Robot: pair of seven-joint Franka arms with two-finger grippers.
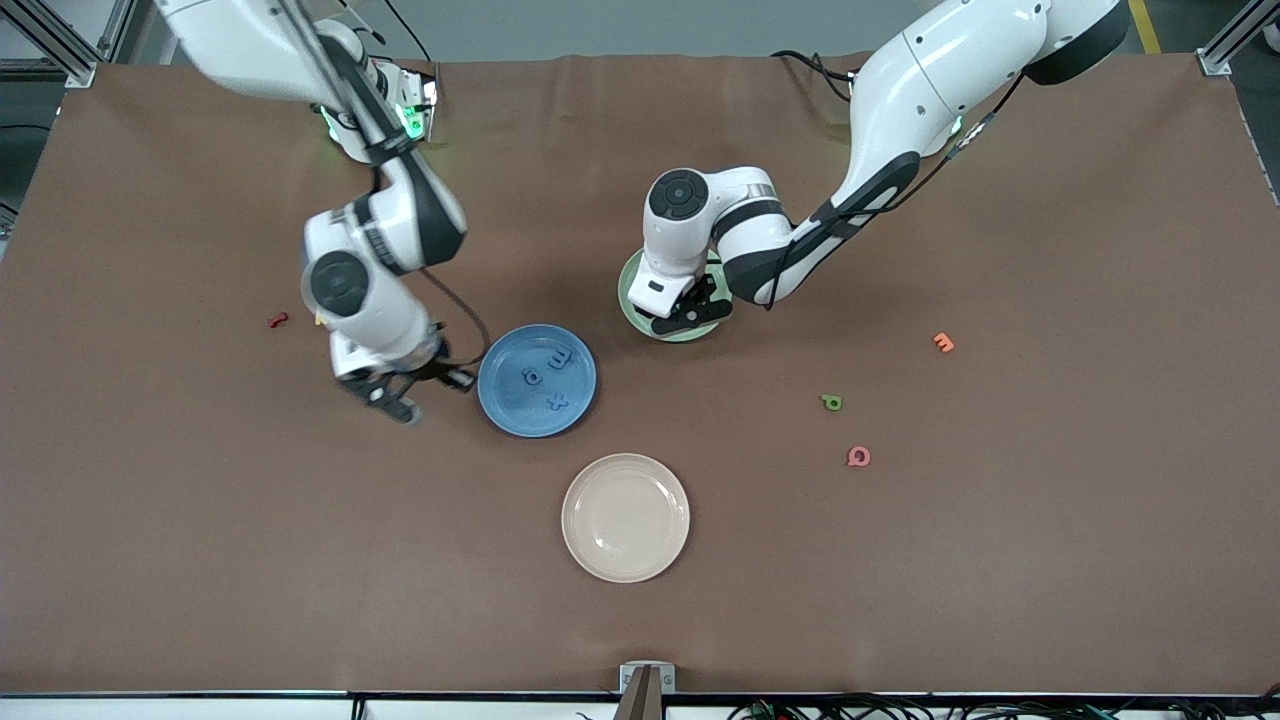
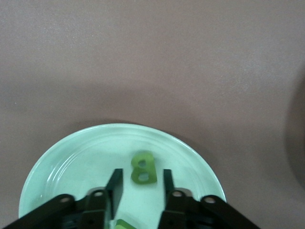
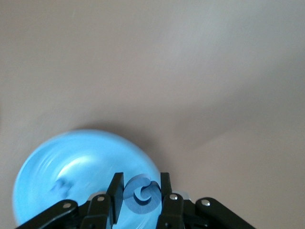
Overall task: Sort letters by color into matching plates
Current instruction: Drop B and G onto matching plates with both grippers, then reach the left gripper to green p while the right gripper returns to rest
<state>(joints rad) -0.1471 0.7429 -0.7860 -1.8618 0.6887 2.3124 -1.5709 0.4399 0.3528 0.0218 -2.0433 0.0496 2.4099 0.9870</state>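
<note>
Red letter (image 1: 277,320) on the brown table (image 1: 1050,560) toward the right arm's end, near a yellow bit mostly hidden by the arm. Right gripper (image 1: 398,395) up just beside the blue plate (image 1: 537,381) on the side toward the right arm's end, fingers (image 3: 115,193) clamped on a blue letter (image 3: 141,193), a round G- or C-like shape, seen in the right wrist view with the plate under and past it. Three blue letters in the blue plate: one (image 1: 559,357) farthest from the front camera, one (image 1: 531,375) mid-plate, an x-shape (image 1: 558,404) nearest the camera. Beige plate (image 1: 626,517) nearer the front camera than the blue plate, holding no letters. Left gripper (image 1: 692,312) low over the pale green plate (image 1: 636,308), which lies farther from the camera than the beige plate and is largely covered by the arm in the front view. Left fingers (image 2: 115,188) apart, gripping nothing, a green B letter (image 2: 143,168) lying flat on the plate between and just past the tips. Edge of a second green piece (image 2: 123,224) on the plate under the gripper, shape unclear. Toward the left arm's end: a loose green letter (image 1: 831,402) on the table, pink round letter (image 1: 858,456) nearer the camera, orange letter (image 1: 942,342) farther back, all well apart from the plates.
</note>
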